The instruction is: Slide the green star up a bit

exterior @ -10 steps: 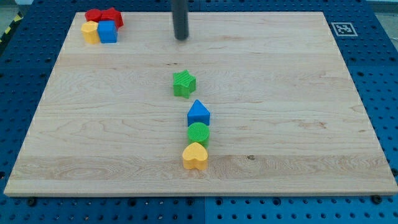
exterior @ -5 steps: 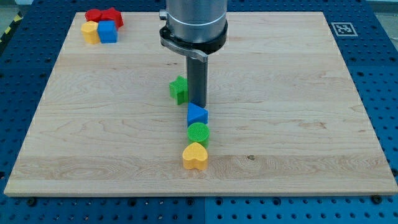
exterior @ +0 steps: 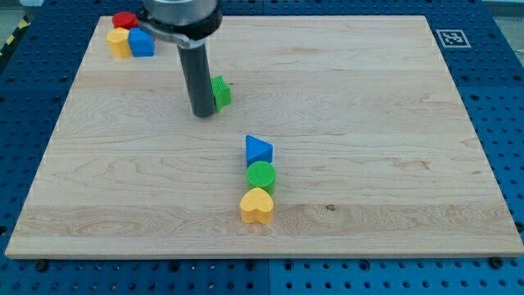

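Camera view: my tip [exterior: 202, 114] sits touching the green star's [exterior: 220, 92] lower-left side, rod hiding part of it, since pushing from below sends it up. No jaws, just a rod. Star is upper-left of centre, well apart from the blue triangle [exterior: 259, 150].

Near the middle of the wooden table [exterior: 385, 123], three blocks stand in a short column, each touching the next: a blue triangle [exterior: 259, 150] at the top, a green circle [exterior: 262, 175] below it, and a yellow heart [exterior: 257, 206] at the bottom. In the view's top left corner sits another cluster: a red block [exterior: 124, 20], partly hidden, with a yellow hexagon [exterior: 119, 41] and a blue cube [exterior: 142, 43] side by side just below it. A black-and-white marker [exterior: 451, 38] lies at the table's top right corner. Blue pegboard [exterior: 499, 106] surrounds the table.
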Available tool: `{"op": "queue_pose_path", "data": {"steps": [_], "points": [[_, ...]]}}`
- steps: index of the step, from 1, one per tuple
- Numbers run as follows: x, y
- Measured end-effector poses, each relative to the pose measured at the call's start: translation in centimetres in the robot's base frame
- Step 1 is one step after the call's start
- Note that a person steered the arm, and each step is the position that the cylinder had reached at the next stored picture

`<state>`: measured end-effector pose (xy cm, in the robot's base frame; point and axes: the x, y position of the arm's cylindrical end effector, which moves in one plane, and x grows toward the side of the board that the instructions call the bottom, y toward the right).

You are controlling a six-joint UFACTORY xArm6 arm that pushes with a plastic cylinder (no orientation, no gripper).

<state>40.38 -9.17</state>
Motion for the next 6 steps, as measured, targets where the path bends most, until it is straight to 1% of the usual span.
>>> {"op": "queue_pose_path", "data": {"steps": [2, 3, 4, 5, 6], "points": [[-7.0, 0.6], [-7.9, 1.7], [-11.0, 5.4], [-11.8, 11.9], [-9.6, 16.7]]}}
